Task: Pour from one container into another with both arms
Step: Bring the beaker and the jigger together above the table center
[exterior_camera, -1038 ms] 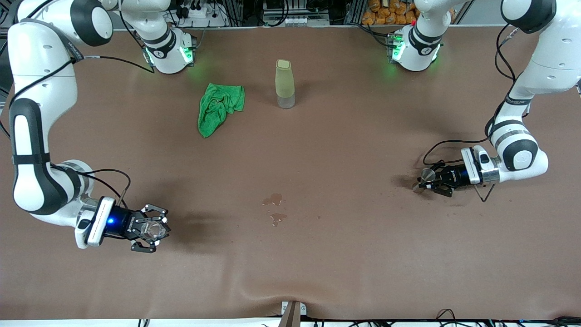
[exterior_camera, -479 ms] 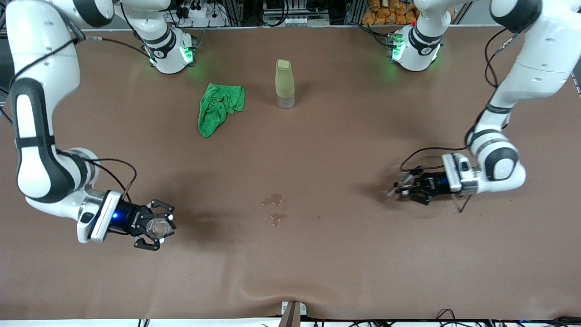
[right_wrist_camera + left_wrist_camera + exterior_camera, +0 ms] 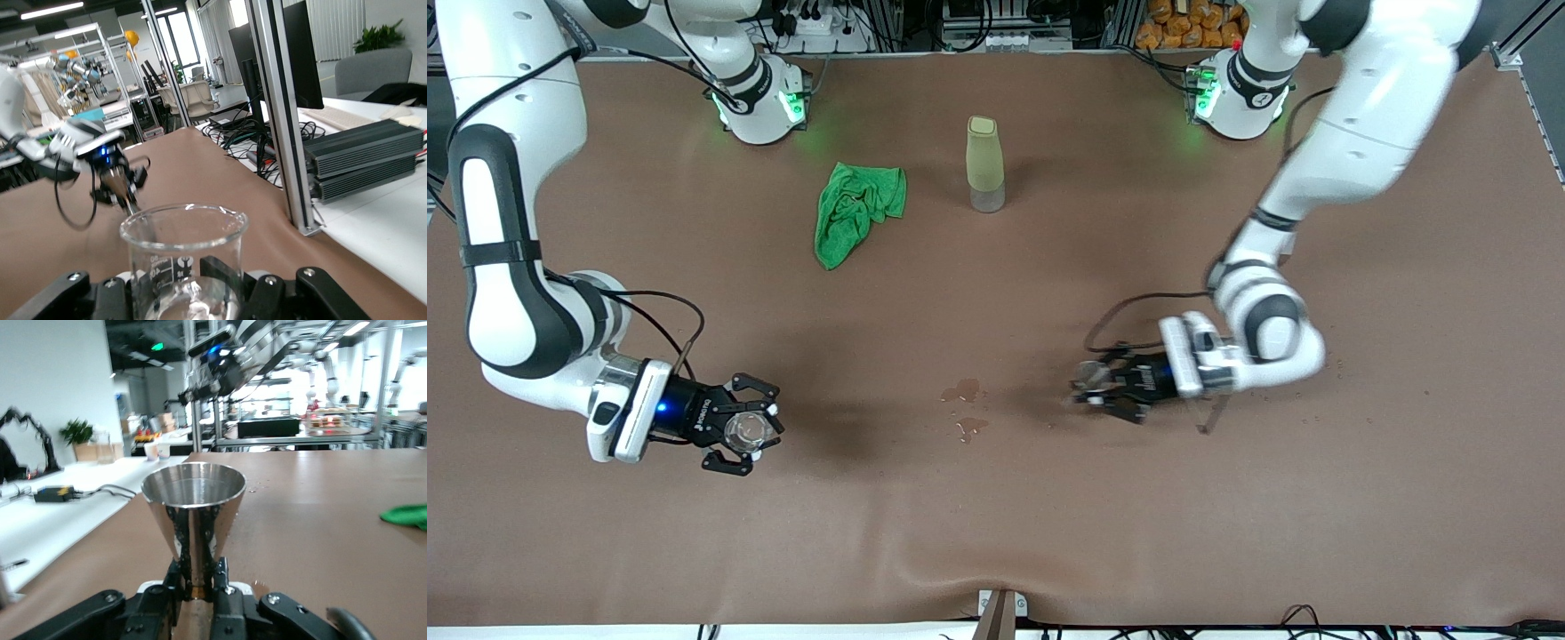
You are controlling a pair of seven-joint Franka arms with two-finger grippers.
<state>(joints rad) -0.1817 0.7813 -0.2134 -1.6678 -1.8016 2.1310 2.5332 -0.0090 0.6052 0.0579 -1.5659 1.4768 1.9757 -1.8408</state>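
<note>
The small clear glass cup (image 3: pixel 744 433) sits upright in my right gripper (image 3: pixel 747 436), which is shut on it, well above the table at the right arm's end. In the right wrist view the cup (image 3: pixel 183 257) fills the space between the black fingers (image 3: pixel 223 280). The silver jigger (image 3: pixel 1089 377) is held at its narrow waist by my left gripper (image 3: pixel 1100 392), which is shut on it near the table's middle. The left wrist view shows the jigger (image 3: pixel 193 500) upright, its upper cone open at the top, with the gripper (image 3: pixel 200 579) clamped around its waist.
A tall pale olive-green bottle (image 3: pixel 984 164) stands toward the robots' bases, with a crumpled green cloth (image 3: pixel 858 213) beside it. Small wet spots (image 3: pixel 964 409) lie on the brown table between the two grippers.
My left arm has swung the jigger a long way toward the table's middle and the wet spots. My right gripper has crept slightly toward the middle with the cup.
</note>
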